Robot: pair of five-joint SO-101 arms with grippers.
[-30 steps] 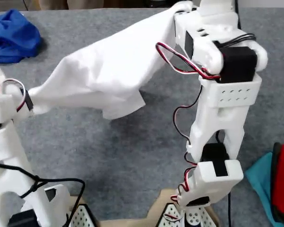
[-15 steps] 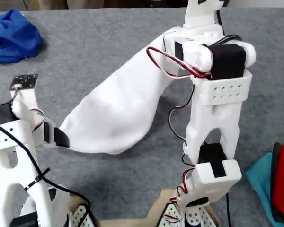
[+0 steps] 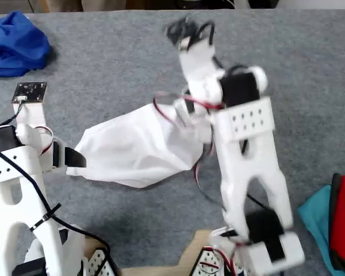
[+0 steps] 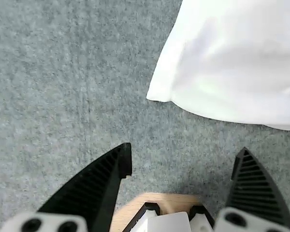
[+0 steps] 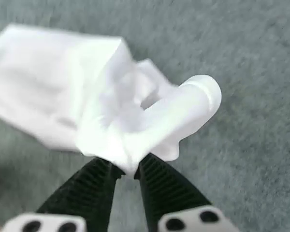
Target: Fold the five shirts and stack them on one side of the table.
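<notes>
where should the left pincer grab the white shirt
Probably the hemmed corner of the white shirt, which lies flat on the table just ahead of the open left pincer. Come in low from the left arm's side, one finger under the edge. The right pincer already pinches the opposite, bunched end.

Pretty sure this is a robotics lab or somebody's hobby bench, not a laundry room. You've got two white 3D-printed arms, the left arm (image 3: 17,190) and the right arm (image 3: 247,155), with red, white and black wiring (image 3: 161,109) hanging loose and a bare circuit board (image 3: 30,92) on one wrist. Their bases sit at a wooden board (image 3: 187,253) on grey felt (image 3: 115,46). A white shirt (image 3: 132,149), a blue shirt (image 3: 14,40) and red and teal clothes (image 3: 342,213) lie around.
</notes>
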